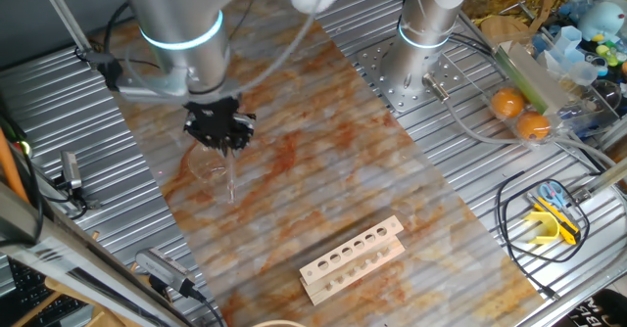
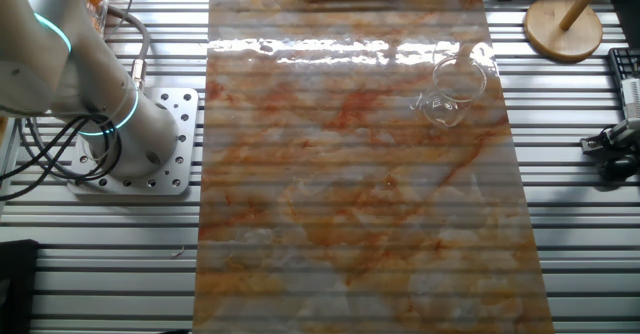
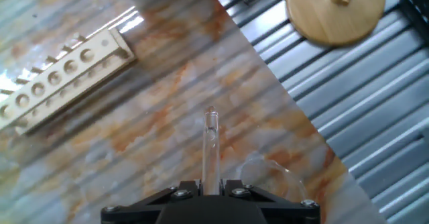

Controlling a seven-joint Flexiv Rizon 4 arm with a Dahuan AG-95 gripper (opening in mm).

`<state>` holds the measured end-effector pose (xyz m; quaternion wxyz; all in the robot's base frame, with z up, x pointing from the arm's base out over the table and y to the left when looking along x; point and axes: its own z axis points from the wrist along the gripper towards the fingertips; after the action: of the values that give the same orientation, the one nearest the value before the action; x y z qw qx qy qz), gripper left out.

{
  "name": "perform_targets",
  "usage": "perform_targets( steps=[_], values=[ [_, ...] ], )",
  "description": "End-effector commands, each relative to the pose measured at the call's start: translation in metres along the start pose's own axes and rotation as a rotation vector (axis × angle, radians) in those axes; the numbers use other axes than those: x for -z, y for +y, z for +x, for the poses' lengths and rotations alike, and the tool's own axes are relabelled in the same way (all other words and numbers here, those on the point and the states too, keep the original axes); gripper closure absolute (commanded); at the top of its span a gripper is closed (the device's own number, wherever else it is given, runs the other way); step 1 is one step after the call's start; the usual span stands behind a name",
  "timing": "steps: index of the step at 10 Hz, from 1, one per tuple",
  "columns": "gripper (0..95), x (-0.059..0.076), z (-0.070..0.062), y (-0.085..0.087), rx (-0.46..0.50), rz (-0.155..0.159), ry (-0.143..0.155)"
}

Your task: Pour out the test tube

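My gripper [image 1: 223, 131] is shut on the test tube [image 1: 232, 175], a thin clear glass tube that hangs down from the fingers above the marbled mat. In the hand view the test tube [image 3: 211, 140] runs straight out from between the two black fingers [image 3: 182, 192]; the gripper [image 3: 210, 189] holds its near end. The wide clear beaker [image 1: 207, 164] stands on the mat just beside and below the tube; it also shows in the hand view [image 3: 269, 174] and in the other fixed view [image 2: 455, 89]. No liquid is visible in the tube.
The pale wooden rack [image 1: 353, 256] with a row of holes lies on the mat, also in the hand view [image 3: 64, 76]. A round wooden stand [image 3: 334, 11] sits on the metal table. A second arm base [image 1: 423, 43], two oranges [image 1: 520, 114] and cables lie to the right.
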<state>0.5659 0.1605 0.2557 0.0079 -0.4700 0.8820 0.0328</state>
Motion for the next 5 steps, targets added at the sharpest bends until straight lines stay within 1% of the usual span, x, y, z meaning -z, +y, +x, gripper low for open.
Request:
perform_targets(
  steps=[1, 2, 3, 5],
  values=[
    [95.0, 0.000, -0.004, 0.006, -0.005, 0.004, 0.010],
    [95.0, 0.000, -0.005, 0.008, -0.007, 0.004, 0.010],
    [95.0, -0.002, -0.005, 0.014, -0.019, 0.003, 0.008],
    [95.0, -0.003, -0.009, 0.021, -0.036, 0.004, 0.019]
  ],
)
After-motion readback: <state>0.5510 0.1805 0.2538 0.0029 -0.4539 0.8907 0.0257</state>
